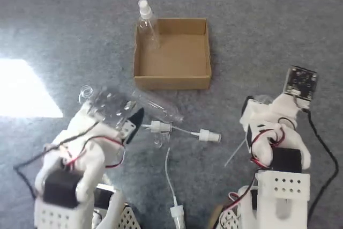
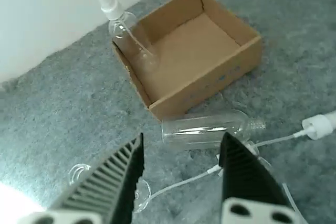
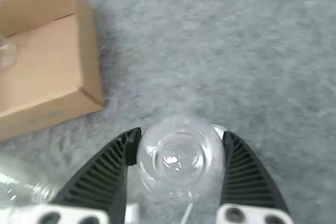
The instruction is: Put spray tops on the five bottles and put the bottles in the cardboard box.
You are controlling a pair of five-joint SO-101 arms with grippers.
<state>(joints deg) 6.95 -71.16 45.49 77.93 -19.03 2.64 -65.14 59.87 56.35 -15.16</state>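
Two arms sit at the grey carpeted table [image 1: 257, 36]. Beyond them lies the open cardboard box [image 1: 171, 82], with one capped bottle [image 1: 146, 24] standing in its far corner. The left gripper [image 2: 182, 141] hangs with its jaws apart above an uncapped bottle [image 2: 205, 128] lying just beside the box's near wall. The right gripper [image 3: 179, 134] is clamped on a clear bottle [image 3: 178, 158]. Three loose spray tops [image 1: 209, 136] lie on the carpet between the arms.
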